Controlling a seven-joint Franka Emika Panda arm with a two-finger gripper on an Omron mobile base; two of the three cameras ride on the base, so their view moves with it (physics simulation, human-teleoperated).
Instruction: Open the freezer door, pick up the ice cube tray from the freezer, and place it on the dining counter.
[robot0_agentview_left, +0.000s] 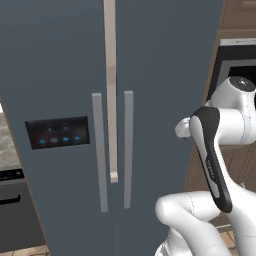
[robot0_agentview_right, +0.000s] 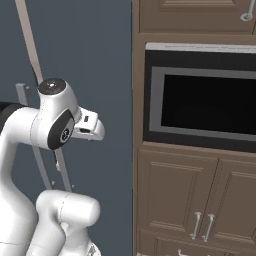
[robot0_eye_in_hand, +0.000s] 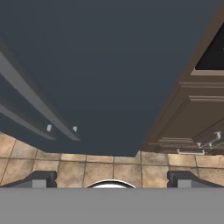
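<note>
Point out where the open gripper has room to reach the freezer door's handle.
Free: the flat slate-blue freezer door face between its dark display panel and grey bar handle. Crowded: the narrow strip between that handle and the plain door's handle. The gripper is open.

Two slate-blue fridge doors: the freezer door (robot0_agentview_left: 55, 100) with one display panel (robot0_agentview_left: 58, 132), and a plain door (robot0_agentview_left: 165, 75). Two grey bar handles (robot0_agentview_left: 99, 152). One built-in oven (robot0_agentview_right: 200, 100). Two lower cabinet doors (robot0_agentview_right: 175, 195).
</note>
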